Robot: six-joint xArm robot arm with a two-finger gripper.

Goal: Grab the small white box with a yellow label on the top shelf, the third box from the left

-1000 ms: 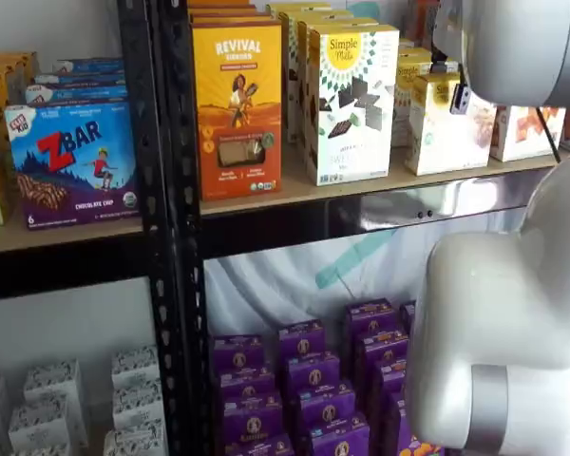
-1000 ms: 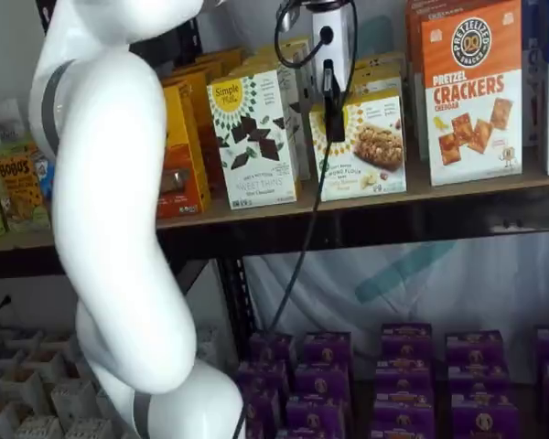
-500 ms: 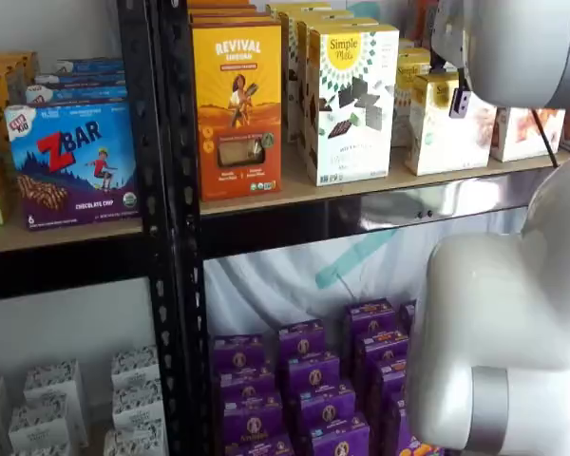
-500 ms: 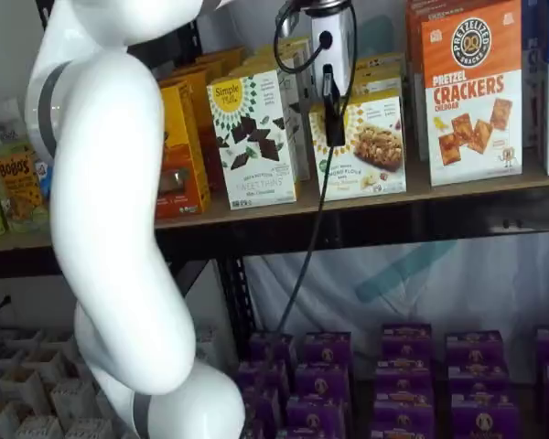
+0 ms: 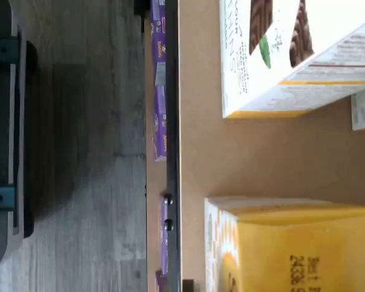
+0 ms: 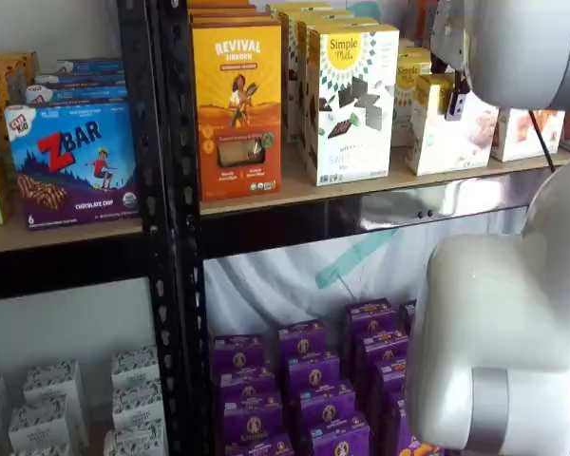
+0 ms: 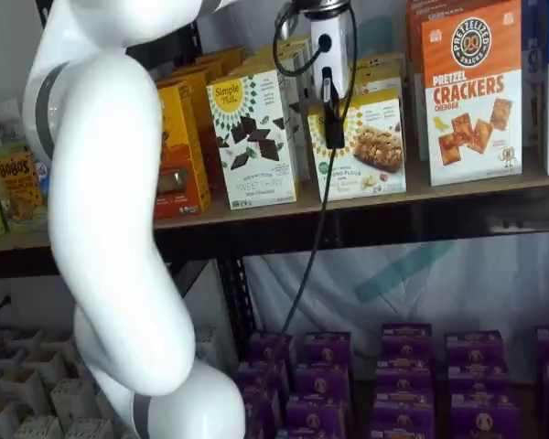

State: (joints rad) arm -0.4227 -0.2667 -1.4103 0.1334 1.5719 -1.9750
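Now the small white box point(image 7: 359, 146) stands on the top shelf point(image 7: 457, 187), just right of the taller Simple Mills box point(image 7: 254, 139) and left of the orange cracker box point(image 7: 471, 91). Front face: white, with a cookie photo, a round yellow label near the top and small green print lower down. In a shelf view the same box point(image 6: 446, 128) shows a yellow upper corner, with more like cartons ranked behind it. From the wrist camera its yellow panel point(image 5: 292, 249) carries dark print, and bare tan board point(image 5: 255, 155) separates it from the Simple Mills carton point(image 5: 292, 55).

Gripper point(image 7: 333, 119): white body hanging from above with a black finger pointing down in front of the box's left part; a black cable point(image 7: 306, 247) drops beside it. Only one dark finger shape is visible, side-on, so I cannot tell whether the jaws are apart or closed. In a shelf view a finger point(image 6: 452, 100) shows dark against the box's upper front.

Shelf: light tan board fronted by a black beam in a black rack point(image 6: 161, 228). Left bay holds a blue ZBar box point(image 6: 71, 161); an orange Revival box point(image 6: 237, 95) stands left of Simple Mills. Below, purple boxes point(image 6: 304, 380) in rows, pale patterned cartons point(image 6: 57, 399) lower left. The floor point(image 5: 79, 182) is grey wood planking.
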